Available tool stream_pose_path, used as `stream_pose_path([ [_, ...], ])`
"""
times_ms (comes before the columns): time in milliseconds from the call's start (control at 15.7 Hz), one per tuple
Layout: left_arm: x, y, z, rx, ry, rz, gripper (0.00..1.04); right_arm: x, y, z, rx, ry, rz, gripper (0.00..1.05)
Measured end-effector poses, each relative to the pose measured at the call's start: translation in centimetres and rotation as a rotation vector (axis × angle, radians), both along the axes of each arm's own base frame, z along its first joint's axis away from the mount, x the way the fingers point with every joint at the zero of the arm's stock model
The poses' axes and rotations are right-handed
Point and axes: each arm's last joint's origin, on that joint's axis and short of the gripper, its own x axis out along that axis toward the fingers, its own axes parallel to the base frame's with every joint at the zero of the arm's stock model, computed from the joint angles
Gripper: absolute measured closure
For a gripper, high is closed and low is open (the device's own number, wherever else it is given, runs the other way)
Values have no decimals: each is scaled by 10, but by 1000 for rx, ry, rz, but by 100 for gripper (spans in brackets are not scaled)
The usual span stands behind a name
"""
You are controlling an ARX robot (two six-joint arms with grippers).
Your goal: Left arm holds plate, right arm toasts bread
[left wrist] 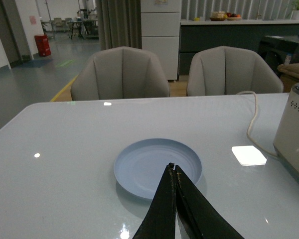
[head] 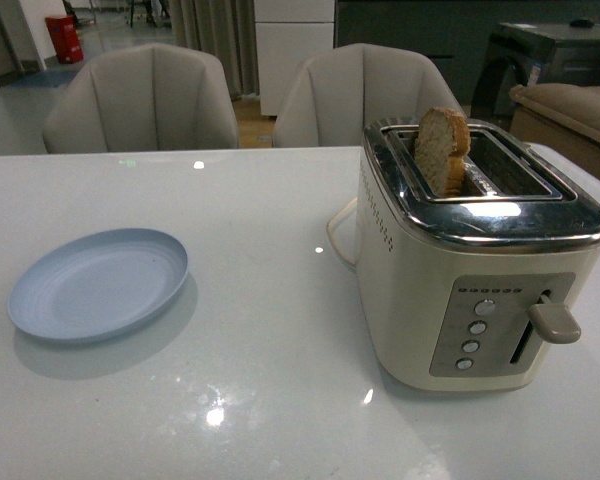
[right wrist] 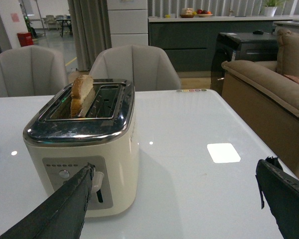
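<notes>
Your plate [head: 98,283] lies flat on the counter [head: 270,330], left of the toaster [head: 475,255]; the left pincer [left wrist: 173,172] points toward it from well back, pressed together. The bread [head: 442,150] stands in a slot, and the right pincer [right wrist: 174,194] is spread toward the lever [head: 553,322].

You find no legible text, brand or number in any view; the toaster [head: 480,250] carries a control panel [head: 477,325] with a top row of small marks, too small to read; its buttons bear no readable symbols.
</notes>
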Motion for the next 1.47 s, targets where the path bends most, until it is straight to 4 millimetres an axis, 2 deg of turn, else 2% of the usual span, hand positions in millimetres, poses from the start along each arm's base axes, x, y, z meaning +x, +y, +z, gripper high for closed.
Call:
stream_pose_path([
  [128,-10,0,-4,0,15,0,103,0,0,0,0,0,0,6],
  [830,-10,0,-3,0,14,0,103,0,0,0,0,0,2,6],
  [894,-10,0,-3,0,14,0,99,0,0,0,0,0,2,6],
  [1341,-10,0,-3,0,14,0,12,0,0,0,0,0,2,6],
  [1405,-10,0,-3,1,14,0,5,0,0,0,0,0,2,6],
  [1469,-10,0,-3,0,14,0,8,0,0,0,0,0,2,6],
])
